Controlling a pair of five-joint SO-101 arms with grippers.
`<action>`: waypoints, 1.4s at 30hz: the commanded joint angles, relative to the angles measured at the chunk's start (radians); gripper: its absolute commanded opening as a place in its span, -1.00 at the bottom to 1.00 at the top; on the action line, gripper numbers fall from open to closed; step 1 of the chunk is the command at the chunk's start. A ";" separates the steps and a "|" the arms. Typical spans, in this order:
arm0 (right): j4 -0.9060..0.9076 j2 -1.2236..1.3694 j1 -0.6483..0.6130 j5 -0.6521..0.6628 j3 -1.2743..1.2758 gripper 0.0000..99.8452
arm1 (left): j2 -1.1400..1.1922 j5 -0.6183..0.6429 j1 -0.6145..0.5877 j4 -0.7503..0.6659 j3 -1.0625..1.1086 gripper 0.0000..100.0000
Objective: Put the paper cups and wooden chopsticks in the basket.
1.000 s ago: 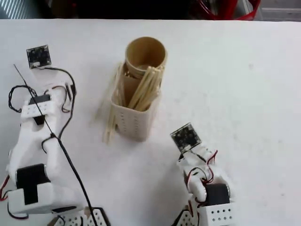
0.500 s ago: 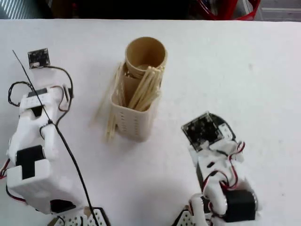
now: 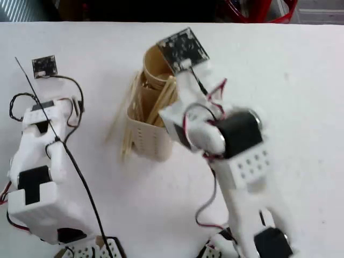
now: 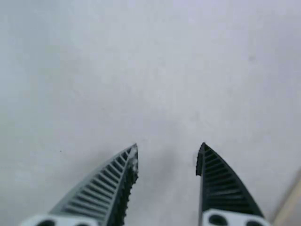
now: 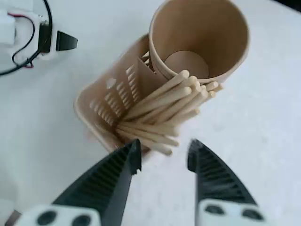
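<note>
My right claw is hanging just over the near edge of the basket. Its jaws are standing moderately apart and are gripping nothing. Inside the basket the wooden chopsticks are leaning in a bundle, and their tips are resting against the paper cups. The cups are standing upright, one inside another, in the far part of the basket. Some loose chopsticks are lying on the bench beside the basket, on the side facing my left arm. Well apart from the basket on that side, my left claw is pointing at the white bench, with its jaws apart and holding nothing.
</note>
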 commanded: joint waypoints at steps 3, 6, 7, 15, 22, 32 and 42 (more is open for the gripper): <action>0.004 0.143 0.001 -0.184 -0.092 -0.54 | -0.007 -0.009 -0.007 0.002 -0.057 -0.58; 0.004 0.193 0.004 -0.215 -0.123 -0.53 | -0.007 -0.009 -0.005 0.002 -0.057 -0.58; 0.004 0.206 0.002 -0.219 -0.127 -0.53 | -0.007 -0.009 -0.005 0.002 -0.057 -0.58; 0.010 0.312 0.038 -0.216 -0.123 -0.54 | -0.007 -0.009 -0.005 0.003 -0.057 -0.58; 0.013 0.472 0.074 -0.216 -0.121 -0.55 | -0.007 -0.009 -0.008 0.003 -0.058 -0.58; 0.024 0.516 0.205 -0.072 -0.130 -0.97 | -0.007 -0.009 -0.008 0.003 -0.060 -0.58; 0.071 0.372 0.397 0.069 -0.129 -0.97 | -0.007 -0.009 -0.010 0.003 -0.061 -0.58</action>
